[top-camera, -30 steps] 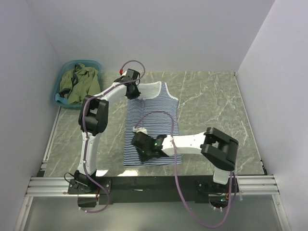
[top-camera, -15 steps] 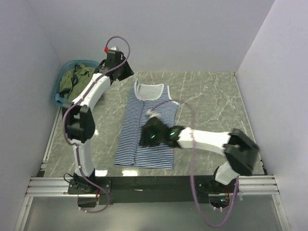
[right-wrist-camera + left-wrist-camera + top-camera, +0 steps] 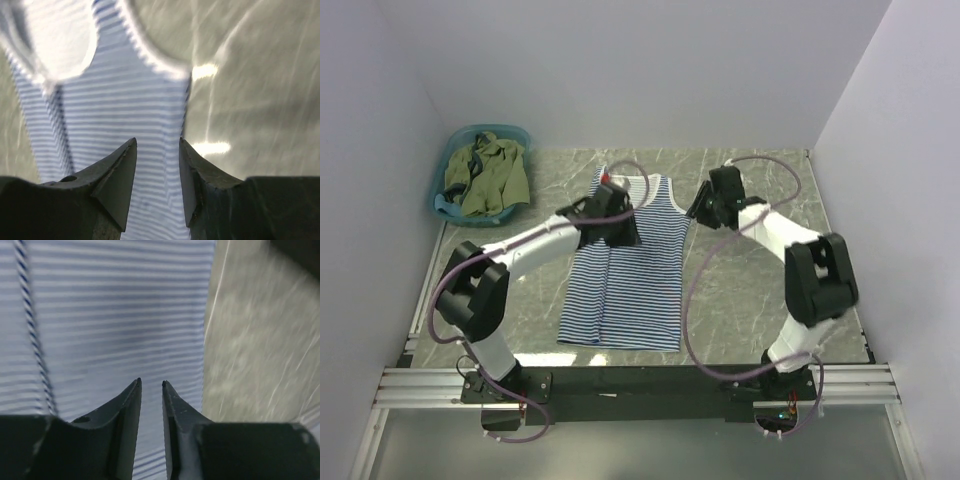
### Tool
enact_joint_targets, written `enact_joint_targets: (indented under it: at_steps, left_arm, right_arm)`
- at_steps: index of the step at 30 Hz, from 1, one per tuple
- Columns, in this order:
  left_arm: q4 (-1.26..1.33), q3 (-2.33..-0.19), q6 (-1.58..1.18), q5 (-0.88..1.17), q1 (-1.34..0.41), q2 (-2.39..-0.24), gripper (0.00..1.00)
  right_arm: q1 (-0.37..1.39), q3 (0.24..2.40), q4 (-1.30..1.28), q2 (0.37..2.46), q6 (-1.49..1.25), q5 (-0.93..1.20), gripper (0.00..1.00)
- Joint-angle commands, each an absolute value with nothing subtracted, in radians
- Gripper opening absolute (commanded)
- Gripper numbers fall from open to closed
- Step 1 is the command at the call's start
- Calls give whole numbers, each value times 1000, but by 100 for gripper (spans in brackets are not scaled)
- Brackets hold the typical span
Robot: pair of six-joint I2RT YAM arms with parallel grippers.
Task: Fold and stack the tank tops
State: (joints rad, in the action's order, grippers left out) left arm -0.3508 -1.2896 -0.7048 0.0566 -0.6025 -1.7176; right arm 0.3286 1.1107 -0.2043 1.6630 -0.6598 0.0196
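Observation:
The navy-and-white striped tank top [image 3: 640,290] lies spread flat on the marble table, neck toward the back wall. My left gripper [image 3: 628,232] hovers over its chest. In the left wrist view its tips [image 3: 150,383] stand a narrow gap apart over striped cloth [image 3: 115,315], with nothing between them. My right gripper [image 3: 698,208] is at the shirt's right armhole. There its jaws [image 3: 157,140] stand open above the shirt's right edge [image 3: 115,115], holding nothing. The olive green tank top [image 3: 492,175] lies crumpled in the basin.
The translucent teal basin [image 3: 490,130] stands in the far left corner against the walls. Bare marble table [image 3: 760,280] lies to the right of the shirt. White walls close in the left, back and right sides.
The left arm swung from the back by the basin to over the shirt's chest. The right arm moved from the shirt's middle up to its right armhole. The shirt now lies spread out.

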Motion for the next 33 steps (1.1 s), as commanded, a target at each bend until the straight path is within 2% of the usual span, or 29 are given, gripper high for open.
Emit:
enact_joint_targets:
  at_steps: [1, 5, 10, 18, 21, 25, 28, 31, 33]
  left_arm:
    - [-287, -1181, -745, 87, -672, -1618, 29]
    - [-250, -1117, -753, 92, -806, -1608, 28]
    - [-241, -1100, -781, 74, -925, -1624, 28]
    - [-227, -1089, -811, 49, -1032, -1623, 29]
    - [-226, -1089, -819, 45, -1072, -1649, 32]
    - [-229, -1077, -825, 40, -1121, -1666, 35]
    - [-238, -1068, -825, 28, -1144, -1666, 39]
    - [-239, -1052, -824, 26, -1158, -1670, 41]
    - [-241, -1046, -819, 25, -1166, -1669, 43]
  right_arm:
    - [272, 1258, -225, 1790, -615, 89, 46]
    - [249, 1412, -285, 1952, -620, 84, 45]
    - [238, 1489, -324, 2049, -615, 78, 44]
    - [238, 1445, -299, 2059, -617, 60, 40]
    - [236, 1454, -296, 2086, -612, 69, 37]
    - [236, 1456, -292, 2102, -609, 71, 17]
    - [236, 1447, -291, 2102, -606, 64, 6]
    - [232, 1425, -279, 2080, -607, 58, 0]
    - [233, 1411, -275, 2068, -607, 52, 0]
